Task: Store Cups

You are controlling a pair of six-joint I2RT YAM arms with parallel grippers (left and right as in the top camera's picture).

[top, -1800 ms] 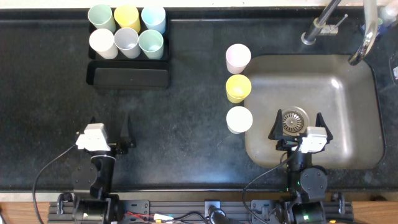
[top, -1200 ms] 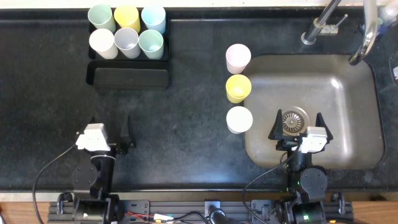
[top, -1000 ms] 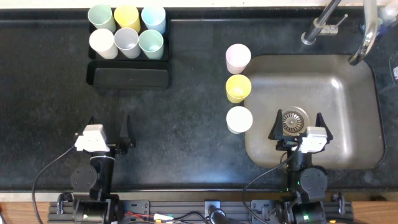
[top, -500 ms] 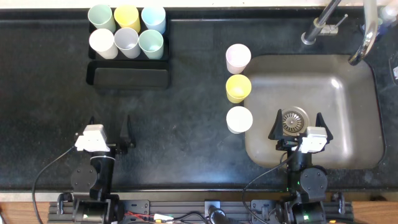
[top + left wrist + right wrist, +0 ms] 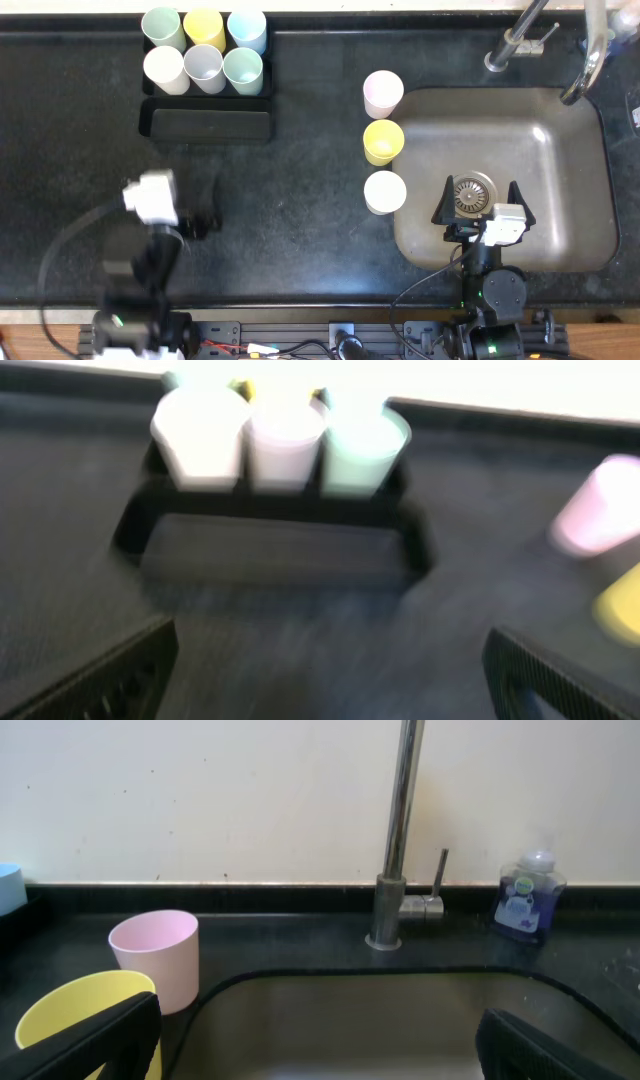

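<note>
Left gripper [image 5: 330, 638], seemingly wide open and empty, sits well short of cups [image 5: 285, 445].

Ahead of my left gripper [image 5: 330, 642] the dark counter [image 5: 300, 160] lies open up to the black tray [image 5: 207, 126], whose near row is free (six cups [image 5: 205, 68] crowd the rows behind), while the pink cup [image 5: 382, 92], yellow cup [image 5: 383, 141] and white cup [image 5: 385, 192] line the left rim of the sink [image 5: 540, 180].
</note>
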